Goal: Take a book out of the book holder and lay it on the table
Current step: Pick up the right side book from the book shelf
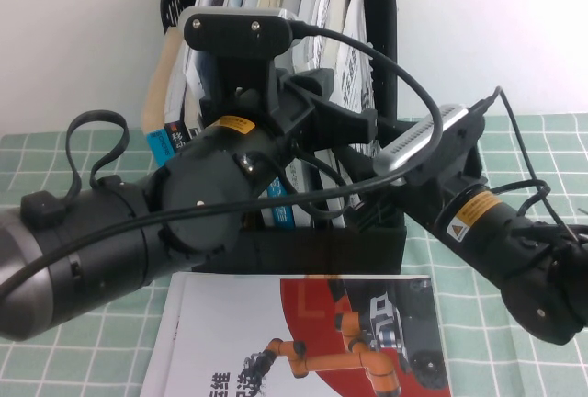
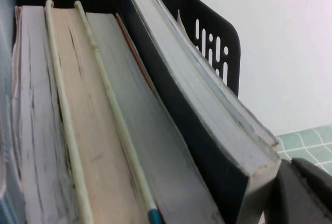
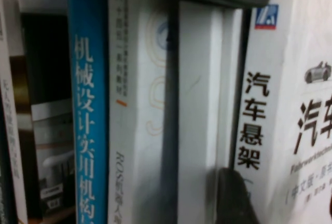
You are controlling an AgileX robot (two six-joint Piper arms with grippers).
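1. Both arms reached into the black book holder (image 1: 390, 57), which stood at the back of the green checked surface (image 1: 514, 186) with several books upright in its compartments.

2. The left claw (image 1: 344, 121) sat among the books near the holder's middle; whether it was apart or together could not be told. The left wrist view showed page edges and a dark tip at the corner of one leaning volume.

3. The right claw (image 1: 363, 209) was low at the holder's front, in view at the books; its state could not be told either.

4. The book (image 3: 282, 110), white with black characters and a small car drawing, stood in the holder a few books away from a blue-spined book (image 3: 88, 110), as the right wrist view showed.

5. A red-and-white book (image 1: 303, 337) with an orange robot arm lay flat in front of the holder.

6. Risks, as judged: tightly packed neighbours might drag out with the thin softcover, the holder might tip forward, or the crowded arms might collide.
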